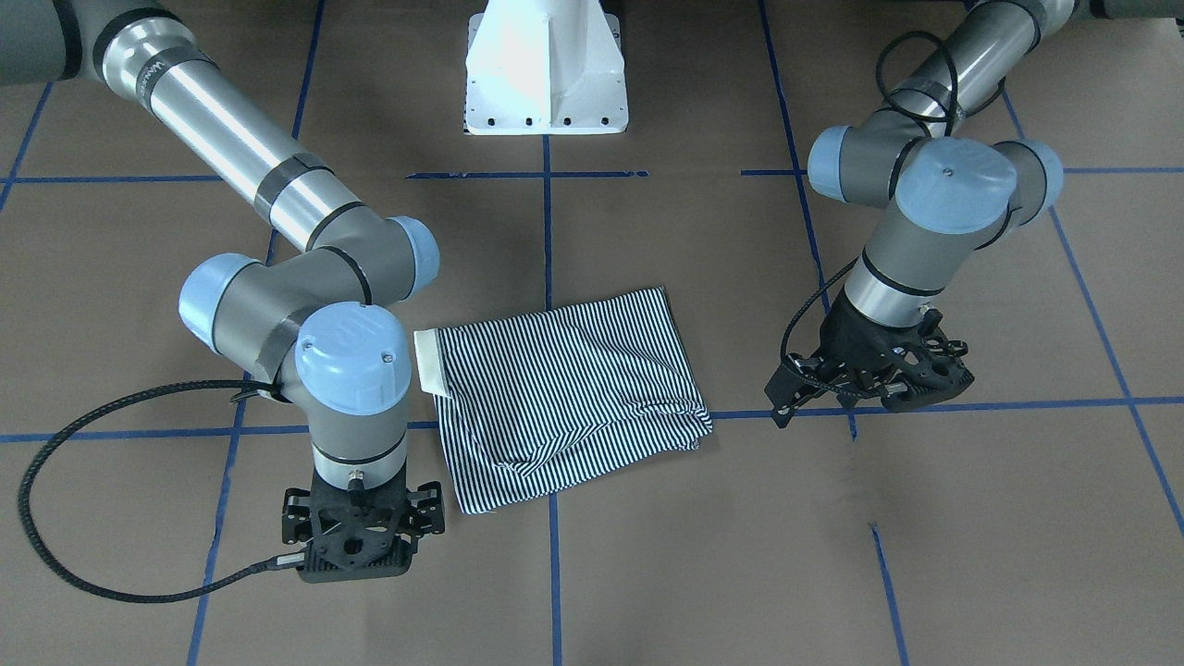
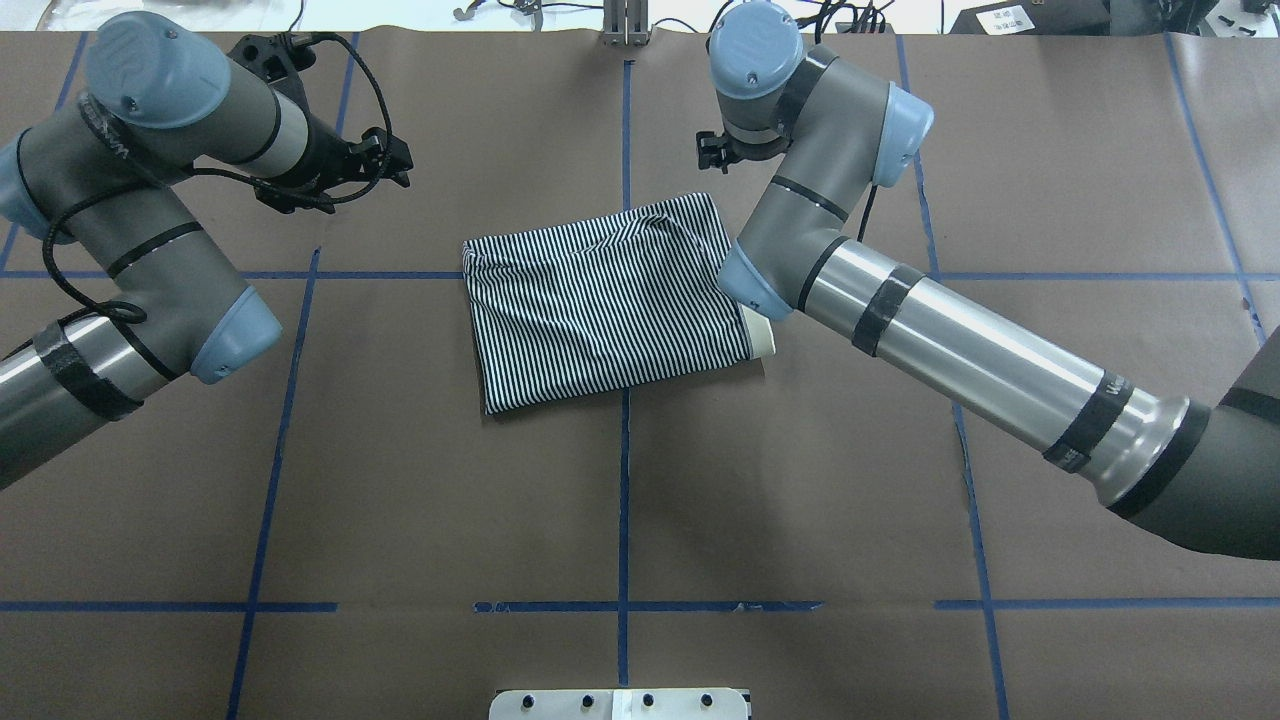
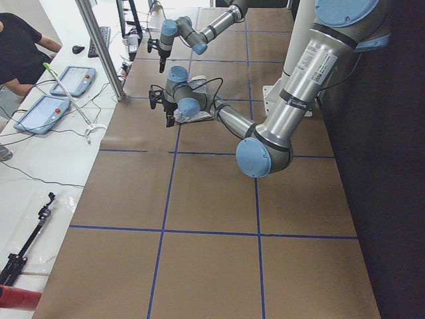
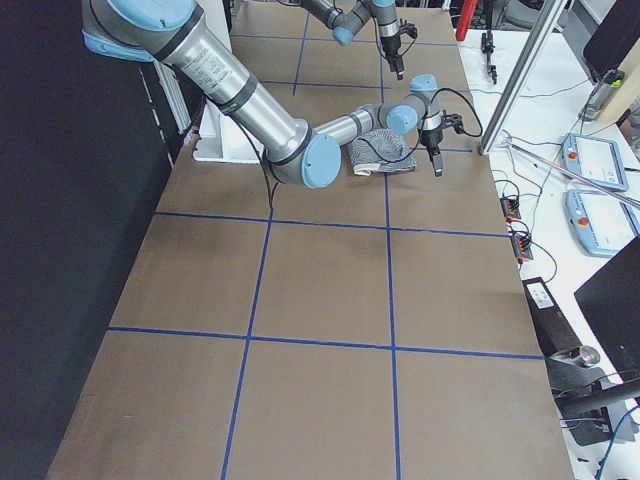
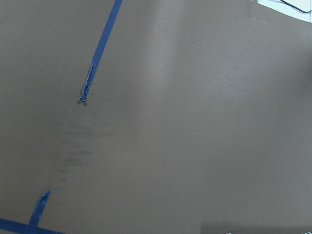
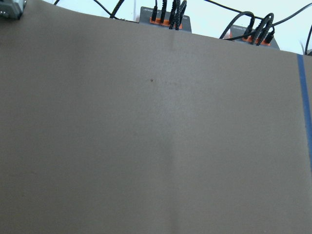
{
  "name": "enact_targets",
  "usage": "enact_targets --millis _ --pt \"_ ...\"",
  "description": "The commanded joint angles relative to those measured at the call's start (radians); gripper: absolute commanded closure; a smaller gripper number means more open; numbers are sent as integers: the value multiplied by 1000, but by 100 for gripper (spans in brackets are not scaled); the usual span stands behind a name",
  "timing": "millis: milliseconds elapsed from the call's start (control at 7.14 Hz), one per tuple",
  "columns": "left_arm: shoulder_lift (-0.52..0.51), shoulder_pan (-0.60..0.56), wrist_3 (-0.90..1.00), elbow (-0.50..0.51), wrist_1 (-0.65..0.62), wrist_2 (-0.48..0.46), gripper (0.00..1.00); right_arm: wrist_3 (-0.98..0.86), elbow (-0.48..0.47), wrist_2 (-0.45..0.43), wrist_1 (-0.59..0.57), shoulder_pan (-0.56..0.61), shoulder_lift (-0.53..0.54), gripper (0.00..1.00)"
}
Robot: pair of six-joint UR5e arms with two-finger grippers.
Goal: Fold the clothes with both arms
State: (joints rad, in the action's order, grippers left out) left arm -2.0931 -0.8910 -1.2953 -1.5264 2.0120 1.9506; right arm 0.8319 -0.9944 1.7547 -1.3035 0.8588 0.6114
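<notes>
The striped shirt (image 2: pixel 605 305) lies folded flat in the middle of the brown table (image 2: pixel 400 480). It sits a bit nearer the far edge than the edge where the robot stands. It is a neat block shape with a few soft bumps on top. A bit of its cream collar (image 2: pixel 760 338) peeks out on the side that faces the table's right edge. Nothing is touching the shirt.

The left gripper (image 2: pixel 335 175) hangs over bare table, off toward the far left corner. It is well apart from the shirt. Its two fingers are spread and there is nothing between them.

The right gripper (image 1: pixel 359 541) points down at the table close to the far edge, just past the shirt's far right corner. The right arm's wrist reaches over the collar side of the shirt but sits above it. Its finger links are spread wide, so it looks spread too, and it has nothing in it.

Blue tape lines (image 2: pixel 624 480) cross the table and make big squares. The white base (image 1: pixel 546 74) stands at the robot's edge of the table, in the middle. Both wrist cameras see mostly bare brown table and a bit of blue tape
</notes>
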Motion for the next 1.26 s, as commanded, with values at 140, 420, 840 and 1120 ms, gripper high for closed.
enact_targets --millis 140,420,840,1120 --pt "86 -66 211 -148 -103 2 0 -225 -186 254 -89 207 161 0" --pt "142 -228 517 -271 -311 100 0 -481 -433 352 -291 348 349 0" --pt "296 -475 1057 -291 -398 206 0 -791 -538 584 -338 569 616 0" --pt "387 -616 1377 -241 -388 226 0 -1020 -546 609 -338 696 756 0"
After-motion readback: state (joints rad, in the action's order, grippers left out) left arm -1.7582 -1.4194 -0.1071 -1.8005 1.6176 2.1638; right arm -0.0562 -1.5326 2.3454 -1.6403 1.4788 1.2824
